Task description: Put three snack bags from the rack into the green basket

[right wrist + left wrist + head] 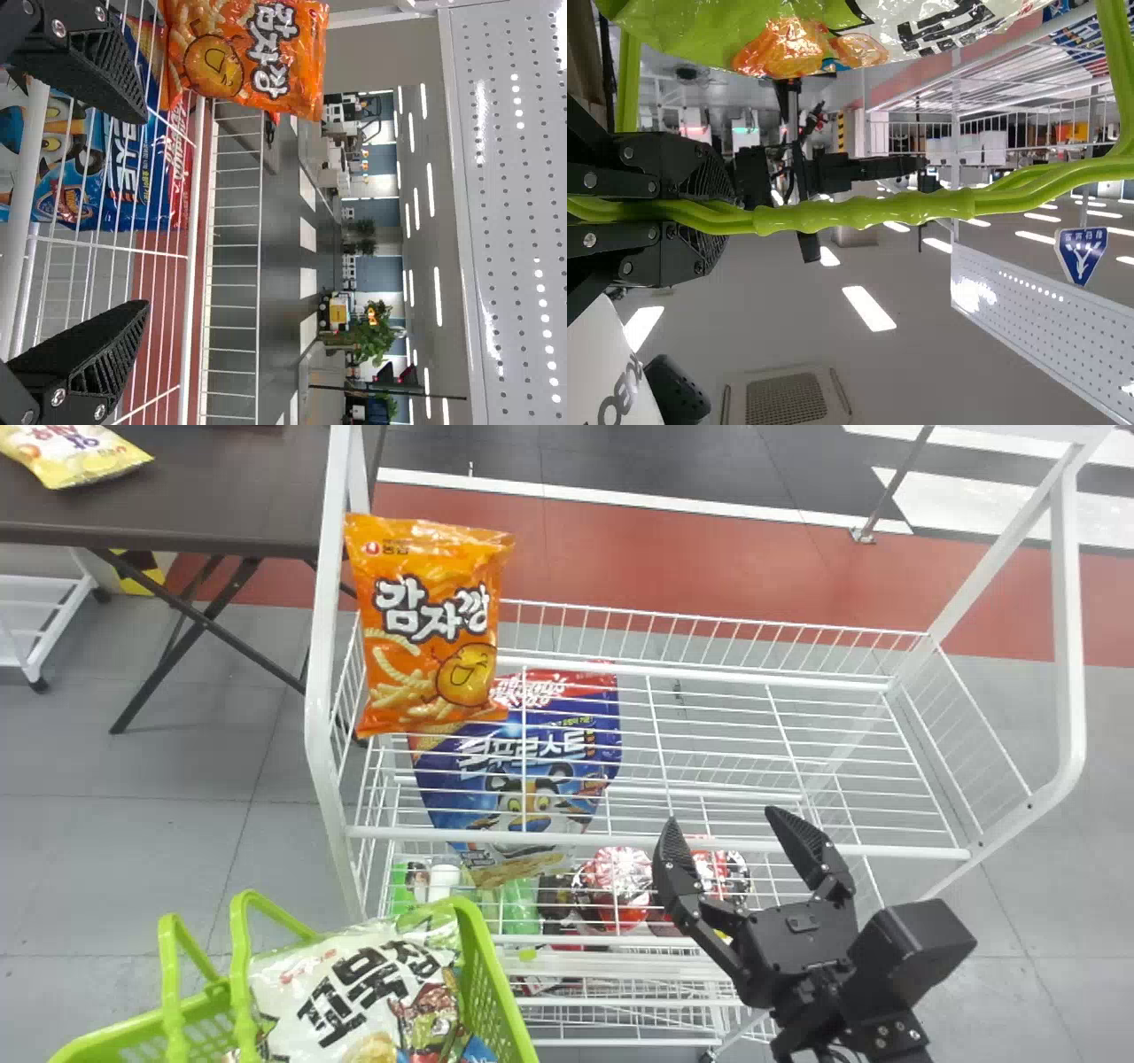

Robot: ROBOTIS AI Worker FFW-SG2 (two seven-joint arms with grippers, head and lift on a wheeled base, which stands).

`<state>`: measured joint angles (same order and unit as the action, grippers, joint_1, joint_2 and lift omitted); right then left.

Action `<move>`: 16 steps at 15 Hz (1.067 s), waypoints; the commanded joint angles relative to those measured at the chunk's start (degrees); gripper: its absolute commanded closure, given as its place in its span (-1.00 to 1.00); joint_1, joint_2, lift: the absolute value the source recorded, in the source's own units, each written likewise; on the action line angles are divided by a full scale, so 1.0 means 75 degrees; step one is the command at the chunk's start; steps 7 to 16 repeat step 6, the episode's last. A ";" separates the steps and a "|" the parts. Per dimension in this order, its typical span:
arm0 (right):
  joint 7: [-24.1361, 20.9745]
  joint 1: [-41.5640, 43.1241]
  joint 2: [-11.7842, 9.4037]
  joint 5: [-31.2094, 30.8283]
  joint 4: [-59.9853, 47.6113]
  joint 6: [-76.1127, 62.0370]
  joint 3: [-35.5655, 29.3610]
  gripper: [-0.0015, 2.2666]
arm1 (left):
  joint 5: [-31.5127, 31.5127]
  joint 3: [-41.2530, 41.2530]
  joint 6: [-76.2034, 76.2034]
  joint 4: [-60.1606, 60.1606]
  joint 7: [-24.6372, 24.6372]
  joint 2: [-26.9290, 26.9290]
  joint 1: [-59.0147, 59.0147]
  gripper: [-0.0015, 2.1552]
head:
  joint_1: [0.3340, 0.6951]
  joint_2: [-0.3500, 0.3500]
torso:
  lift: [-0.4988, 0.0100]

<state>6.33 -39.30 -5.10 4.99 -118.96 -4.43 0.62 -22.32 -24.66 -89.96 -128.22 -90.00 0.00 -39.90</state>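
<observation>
A green basket (496,979), its handles (859,212) grasped by the left gripper (716,211), held a white-and-green snack bag (354,992) with black lettering. At the left end of the white wire rack (886,849), an orange snack bag (430,624) stood upright, glossy and plump (a grinning potato decorated it). The right gripper (722,817) hung released near the front rail.

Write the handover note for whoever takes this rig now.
Left tool: shut on the handles of the green basket.
Right tool: open and empty, by the near side of the rack.
Done: white snack bag in the basket, others partly hidden around it; count unclear.
Left: orange bag upright at the rack's left end, probably next; blue bag seen through shelf wires.
</observation>
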 commanded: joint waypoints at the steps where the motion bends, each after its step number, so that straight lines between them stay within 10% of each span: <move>1: 0.0000 -0.0021 0.0000 0.0002 0.0006 0.0000 -0.0001 -0.93 | -0.0001 0.0007 -0.0009 -0.0049 -0.0076 0.0020 0.0000 1.00 | 1.00 -0.51 | 0.96; 16: 0.0000 -0.0033 0.0012 0.0002 -0.0006 -0.0047 0.0023 -0.93 | -0.0001 -0.0028 -0.0009 -0.0131 -0.0076 0.0020 -0.0024 1.00 | 1.00 -0.51 | 0.96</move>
